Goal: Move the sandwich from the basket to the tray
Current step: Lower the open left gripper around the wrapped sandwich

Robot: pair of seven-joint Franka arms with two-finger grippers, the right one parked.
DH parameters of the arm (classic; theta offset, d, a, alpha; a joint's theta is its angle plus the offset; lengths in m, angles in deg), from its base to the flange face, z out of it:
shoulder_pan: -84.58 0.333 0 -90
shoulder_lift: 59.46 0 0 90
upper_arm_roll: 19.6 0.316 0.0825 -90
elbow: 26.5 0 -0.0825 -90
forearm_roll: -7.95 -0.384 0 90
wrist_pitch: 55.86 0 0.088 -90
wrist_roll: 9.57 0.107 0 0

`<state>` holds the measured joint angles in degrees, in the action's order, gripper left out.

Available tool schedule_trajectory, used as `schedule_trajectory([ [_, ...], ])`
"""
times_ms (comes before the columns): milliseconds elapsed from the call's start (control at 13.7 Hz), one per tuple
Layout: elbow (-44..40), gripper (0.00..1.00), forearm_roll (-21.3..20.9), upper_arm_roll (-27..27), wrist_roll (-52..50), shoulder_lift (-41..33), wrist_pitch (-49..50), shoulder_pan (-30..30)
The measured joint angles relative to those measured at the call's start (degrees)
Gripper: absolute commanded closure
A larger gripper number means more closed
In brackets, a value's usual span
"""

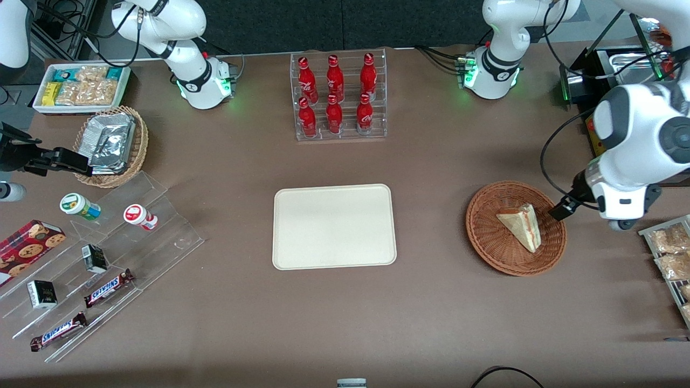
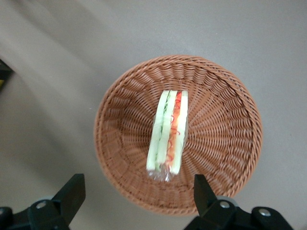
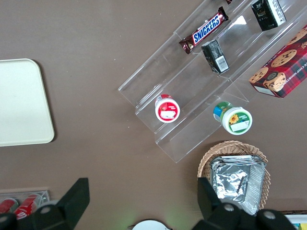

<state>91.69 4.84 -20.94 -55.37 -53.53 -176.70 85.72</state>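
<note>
The working arm (image 1: 641, 145) is glossy white, built of rounded, bulbous shells with dark grey round caps at its joints. A black cable (image 1: 550, 156) loops along it to a small black block by its wrist. Its base (image 1: 493, 70) is a white dome with a black ring and a green light, with a bundle of black cables plugged in. Its hand (image 2: 136, 196) is black, over the basket, with two wedge-shaped fingers (image 2: 72, 191) set wide apart, silver screw heads at their roots.
</note>
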Motion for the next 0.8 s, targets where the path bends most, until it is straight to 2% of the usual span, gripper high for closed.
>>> schedule_trajectory([
  [293,9.0,0.0,0.0,-0.2,-0.4,0.3,-11.8,0.0],
  [805,10.7,0.0,0.0,-1.2,-0.4,1.9,-17.3,0.0],
])
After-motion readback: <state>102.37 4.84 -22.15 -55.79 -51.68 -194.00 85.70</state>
